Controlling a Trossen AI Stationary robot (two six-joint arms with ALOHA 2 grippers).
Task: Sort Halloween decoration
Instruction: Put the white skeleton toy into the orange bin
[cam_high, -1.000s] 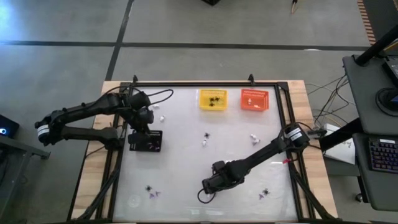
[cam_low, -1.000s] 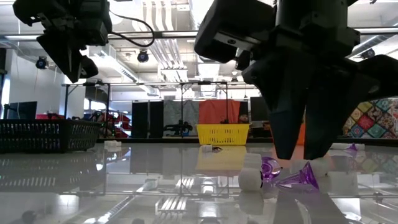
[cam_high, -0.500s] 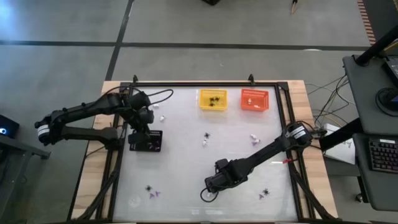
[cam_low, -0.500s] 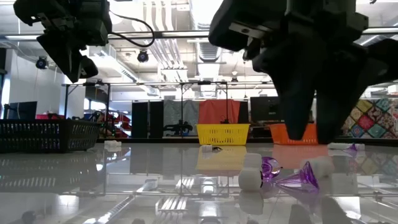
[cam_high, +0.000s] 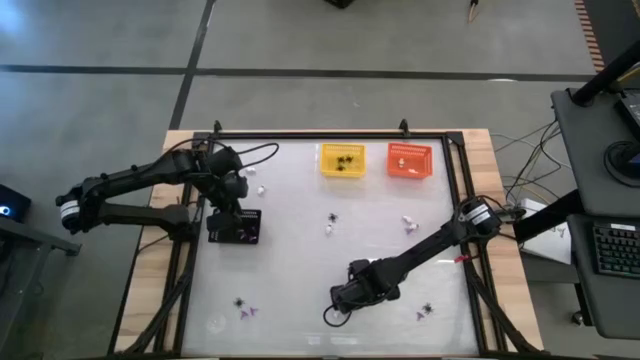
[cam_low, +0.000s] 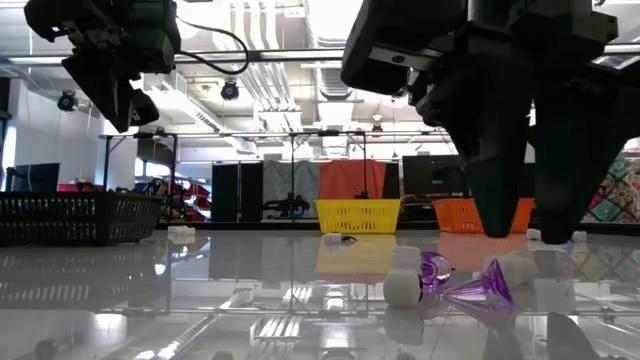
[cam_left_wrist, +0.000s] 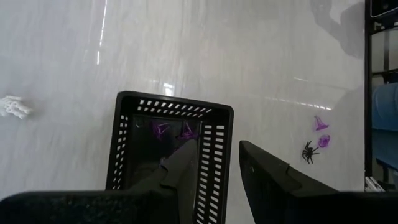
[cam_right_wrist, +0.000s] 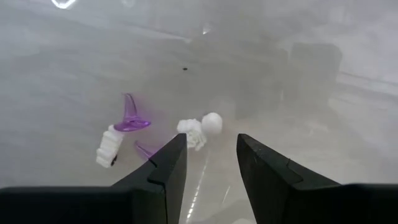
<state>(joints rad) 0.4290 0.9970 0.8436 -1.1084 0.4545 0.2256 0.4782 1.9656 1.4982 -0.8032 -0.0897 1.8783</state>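
- You are looking down on a big white shiny table (cam_high: 300, 250) with a thin black frame around it, sitting on a pale wooden top.
- Your left arm reaches in from the left side. Its left gripper (cam_high: 222, 210) hangs just above a black plastic mesh basket (cam_high: 234, 227). Its fingers (cam_left_wrist: 186, 168) are a little way apart and hold nothing. Two tiny purple pointed trinkets (cam_left_wrist: 174, 130) lie inside that basket.
- Your right arm comes in from the right side and bends down low near the front edge. Its right gripper (cam_high: 338, 298) points at the table with its fingers (cam_right_wrist: 168, 165) apart and nothing between them.
- A yellow plastic mesh basket (cam_high: 343, 160) and an orange plastic mesh basket (cam_high: 409, 161) sit side by side at the far edge. The yellow one has small black bits in it. The orange one has small white bits in it.
- Just past your right gripper lie a purple cone-shaped hat trinket (cam_right_wrist: 129, 116), a small white skeleton trinket (cam_right_wrist: 200, 129) and another white lumpy piece (cam_right_wrist: 107, 147), all close together.
- More tiny trinkets are spread over the table: a black spider (cam_high: 427, 309) near the front right, a white piece (cam_high: 409, 222) in the middle right, and a black spider (cam_high: 239, 301) with purple bits (cam_high: 246, 313) at the front left.
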